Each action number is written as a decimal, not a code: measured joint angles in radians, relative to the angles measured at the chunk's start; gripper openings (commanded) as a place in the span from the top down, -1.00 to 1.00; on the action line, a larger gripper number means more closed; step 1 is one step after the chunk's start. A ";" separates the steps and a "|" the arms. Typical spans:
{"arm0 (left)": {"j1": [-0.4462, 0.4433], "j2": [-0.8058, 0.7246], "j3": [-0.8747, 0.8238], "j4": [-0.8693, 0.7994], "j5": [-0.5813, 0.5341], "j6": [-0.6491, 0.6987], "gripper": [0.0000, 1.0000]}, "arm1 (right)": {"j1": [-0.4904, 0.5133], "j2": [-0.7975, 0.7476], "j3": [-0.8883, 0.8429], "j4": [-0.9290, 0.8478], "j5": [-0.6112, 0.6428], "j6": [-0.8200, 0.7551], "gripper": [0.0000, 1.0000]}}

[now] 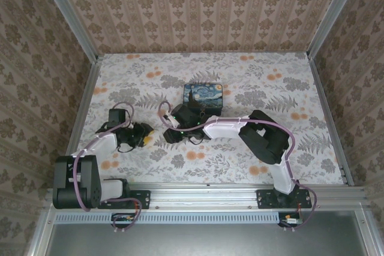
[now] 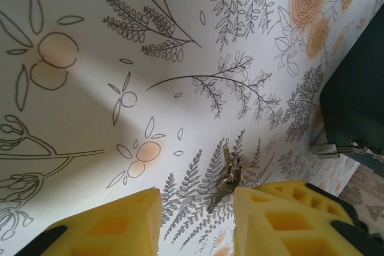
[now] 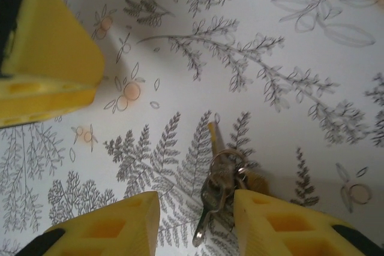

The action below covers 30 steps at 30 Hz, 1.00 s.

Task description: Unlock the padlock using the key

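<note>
Your right gripper [image 3: 195,211] and left gripper [image 2: 198,208] are both part open, empty, straddling the key [image 3: 213,142] on the table. Descend squarely and pinch its bow, not the ring. What looks like the padlock [image 3: 258,181] sits at the ring's 3 o'clock.

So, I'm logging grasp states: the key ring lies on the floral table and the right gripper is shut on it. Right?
Not quite. The right gripper is open: the right wrist view shows its yellow fingers apart, one each side of the key ring. The ring does lie on the floral table.
</note>
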 measured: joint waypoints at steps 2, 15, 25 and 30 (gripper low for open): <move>0.000 0.000 0.000 -0.007 -0.001 0.006 0.22 | 0.001 0.000 0.006 -0.011 0.007 -0.003 0.26; 0.000 -0.017 0.002 -0.047 -0.012 0.044 0.23 | 0.019 0.053 0.048 -0.055 0.008 0.006 0.29; 0.000 -0.033 0.002 -0.062 -0.012 0.053 0.23 | 0.026 0.081 0.119 -0.140 0.034 0.024 0.41; 0.000 -0.047 0.002 -0.077 -0.016 0.064 0.23 | 0.028 0.109 0.167 -0.185 0.050 0.025 0.44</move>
